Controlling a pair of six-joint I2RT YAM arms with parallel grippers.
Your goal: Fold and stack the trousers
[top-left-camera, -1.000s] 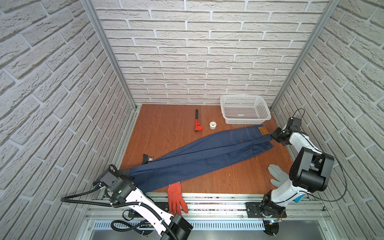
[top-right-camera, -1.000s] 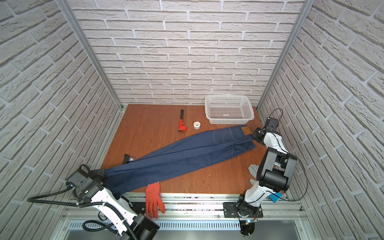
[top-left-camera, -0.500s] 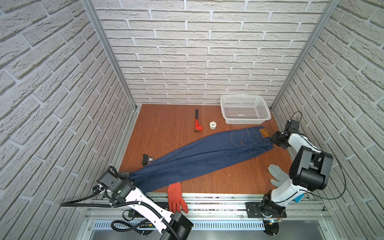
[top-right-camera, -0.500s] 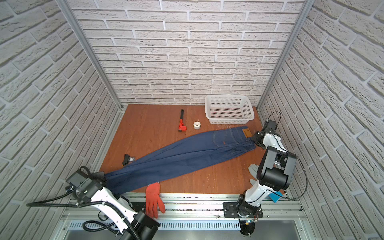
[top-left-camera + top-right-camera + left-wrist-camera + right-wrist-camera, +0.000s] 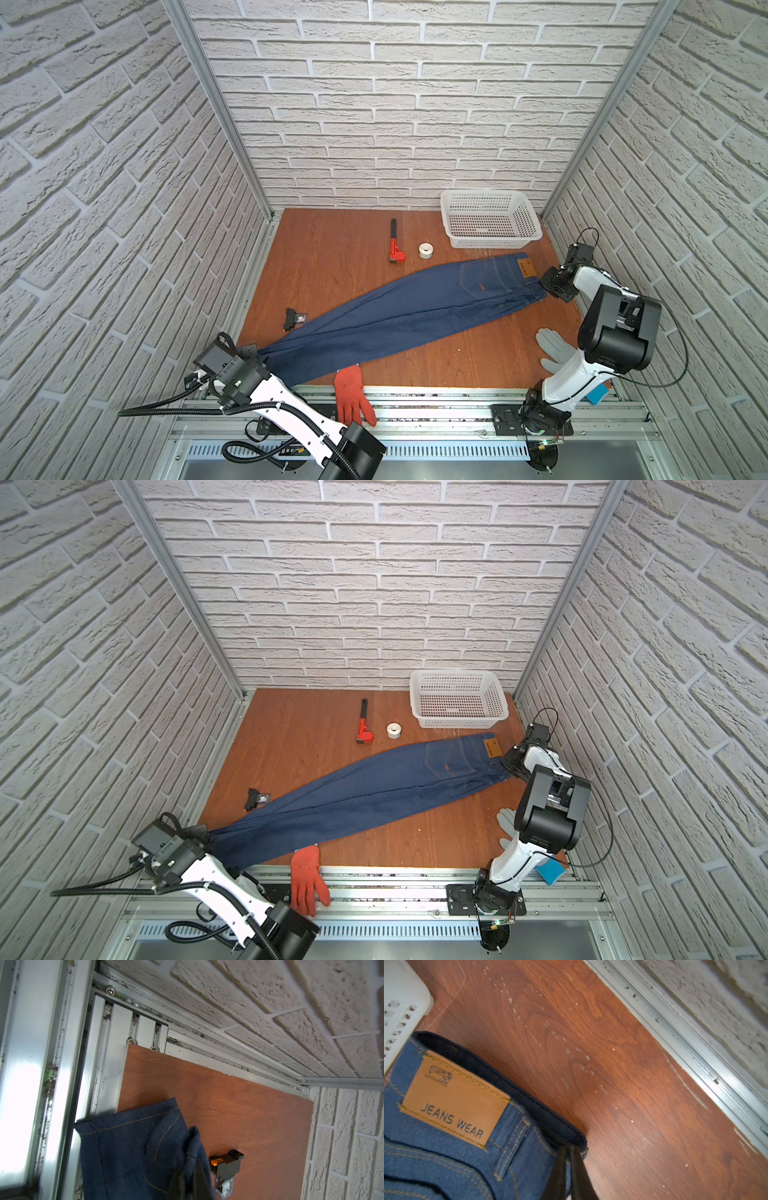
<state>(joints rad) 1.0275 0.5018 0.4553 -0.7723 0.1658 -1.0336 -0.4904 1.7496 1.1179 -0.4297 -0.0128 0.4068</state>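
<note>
**Desk [image 5: 332,257]: brown wood-grain surface carrying seven loose items.**

The trousers [image 5: 415,316], folded lengthwise, lie diagonally across the desk. The waist is at the back right, just beside the white basket [image 5: 528,220], and the hems are at the front left corner. A red pipe wrench [image 5: 395,249] and a white tape roll [image 5: 426,250] lie side by side near the back, apart from the trousers. A small black component [image 5: 293,319] with a clear section lies just beside the trouser legs on the left. A grey glove [image 5: 550,345] lies at the right, partly hidden. An orange-red glove [image 5: 351,395] overhangs the front edge onto the aluminium rail [image 5: 436,399], with its cuff just beside the trousers.
</note>
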